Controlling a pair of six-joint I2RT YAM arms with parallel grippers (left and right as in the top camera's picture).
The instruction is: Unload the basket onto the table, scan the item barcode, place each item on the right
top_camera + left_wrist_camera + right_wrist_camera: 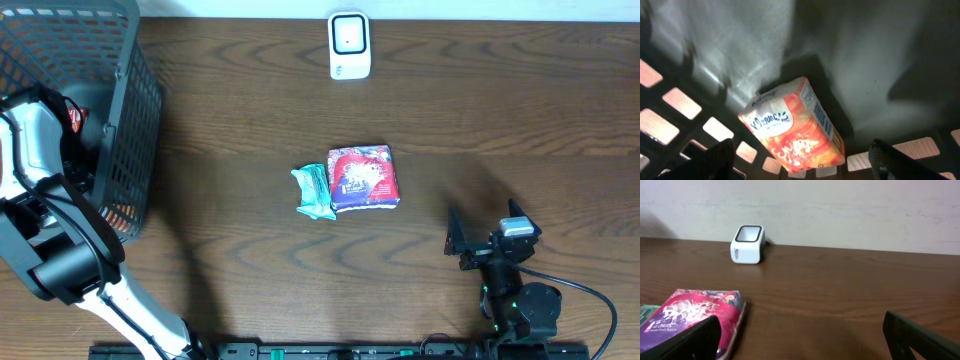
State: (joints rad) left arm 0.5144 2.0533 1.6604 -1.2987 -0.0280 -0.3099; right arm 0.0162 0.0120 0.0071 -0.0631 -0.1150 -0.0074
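Wooden table [250, 100]: basket [135, 110] walls ring left end effector [805, 160], spread wide over orange packet [790, 130]; right end effector [805, 337] wide.

We count three packets: one red-and-purple packet [364, 178] and one green packet [314, 192] touching at the middle of the counter [250, 100], and one orange packet [792, 127] in the basket. We count one basket [135, 95] at the far left corner and one white scanner [349, 45] at the far edge.
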